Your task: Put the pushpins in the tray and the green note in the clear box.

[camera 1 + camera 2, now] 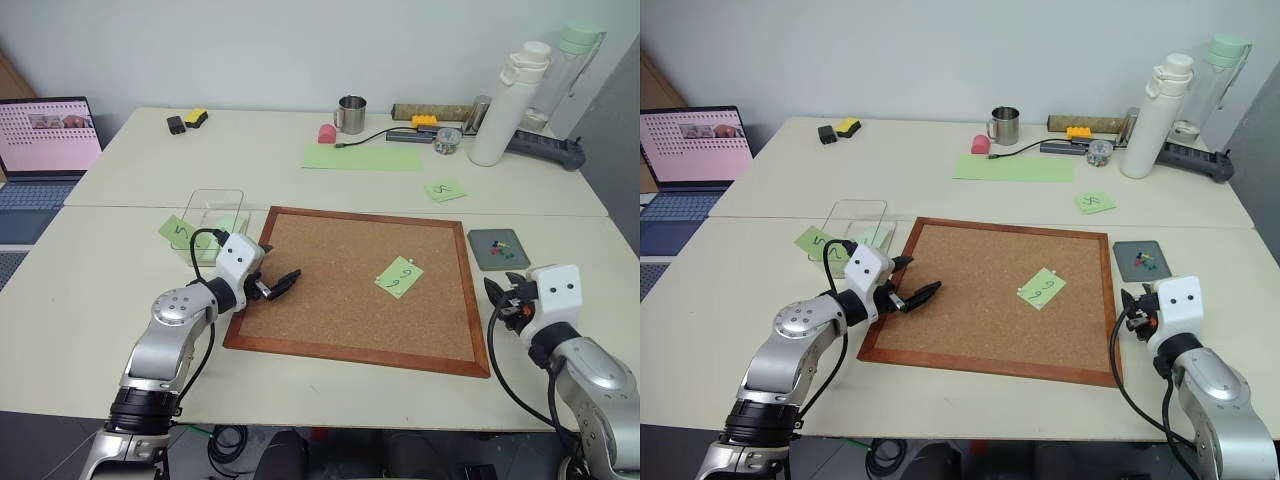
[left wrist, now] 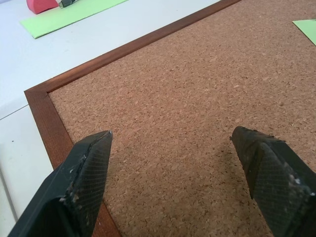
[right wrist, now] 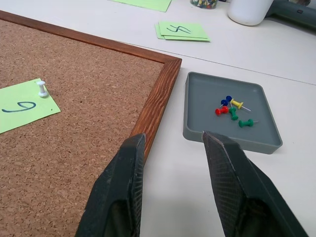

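On the wood-framed cork board [image 1: 350, 290], a whitish pushpin [image 3: 42, 89] pins the light green sticky note [image 1: 399, 277] marked "9". Coloured pushpins [image 3: 232, 111] sit in the dark grey tray [image 3: 197, 111]. Left gripper [image 1: 283, 284] gapes wide, empty; right gripper [image 3: 173, 143] half-open, empty. Clear plastic box [image 1: 205, 200] waits just beside the board's far left corner.

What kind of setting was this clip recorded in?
Most likely an office or lab workspace: pale tables pushed together, an open laptop at one side, and desk clutter at the back, with a metal mug, drink bottles and a power strip. A cork board lies in front.
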Motion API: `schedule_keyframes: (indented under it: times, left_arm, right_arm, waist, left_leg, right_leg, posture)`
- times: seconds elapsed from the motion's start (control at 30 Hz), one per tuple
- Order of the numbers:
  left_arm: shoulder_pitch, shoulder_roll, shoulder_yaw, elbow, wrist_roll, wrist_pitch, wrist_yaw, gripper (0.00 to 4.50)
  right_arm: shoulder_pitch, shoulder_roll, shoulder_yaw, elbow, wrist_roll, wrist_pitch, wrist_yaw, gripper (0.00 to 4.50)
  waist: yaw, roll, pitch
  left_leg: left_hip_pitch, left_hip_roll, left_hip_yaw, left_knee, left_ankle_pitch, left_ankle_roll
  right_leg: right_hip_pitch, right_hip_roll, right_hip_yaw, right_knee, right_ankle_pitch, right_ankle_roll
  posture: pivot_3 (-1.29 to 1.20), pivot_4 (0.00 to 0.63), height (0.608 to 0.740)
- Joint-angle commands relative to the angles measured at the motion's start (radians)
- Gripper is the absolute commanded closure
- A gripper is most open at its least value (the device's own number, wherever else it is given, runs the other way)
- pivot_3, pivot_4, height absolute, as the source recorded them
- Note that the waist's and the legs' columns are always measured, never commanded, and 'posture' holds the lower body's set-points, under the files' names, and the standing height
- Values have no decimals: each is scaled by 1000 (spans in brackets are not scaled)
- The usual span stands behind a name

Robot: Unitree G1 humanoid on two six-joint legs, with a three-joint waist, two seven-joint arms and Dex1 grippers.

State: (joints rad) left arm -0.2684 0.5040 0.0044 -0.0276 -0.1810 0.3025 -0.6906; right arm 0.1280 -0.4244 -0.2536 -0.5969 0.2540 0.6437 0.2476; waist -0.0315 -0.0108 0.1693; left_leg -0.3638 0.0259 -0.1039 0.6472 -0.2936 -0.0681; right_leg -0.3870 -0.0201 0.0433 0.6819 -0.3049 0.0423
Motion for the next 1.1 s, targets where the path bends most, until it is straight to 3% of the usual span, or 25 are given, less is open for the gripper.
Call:
schedule_keyframes:
  times: [0.03, 1.1]
  left_arm:
    - [-8, 14, 7, -31, -14, 8, -12, 409]
    - [-11, 14, 27, -56, -97, 61, -33, 409]
  right_arm:
    - [-13, -12, -24, -58, -2, 2, -6, 2572]
    - [-4, -11, -26, -50, -3, -6, -2, 2572]
  waist:
    - [0, 0, 0]
    - [0, 0, 0]
  left_leg:
    - [0, 0, 0, 0, 0, 0]
    - [0, 0, 0, 0, 0, 0]
  right_leg:
    - [0, 0, 0, 0, 0, 0]
    - [0, 0, 0, 0, 0, 0]
  posture:
    - [0, 150, 740]
    - [0, 150, 740]
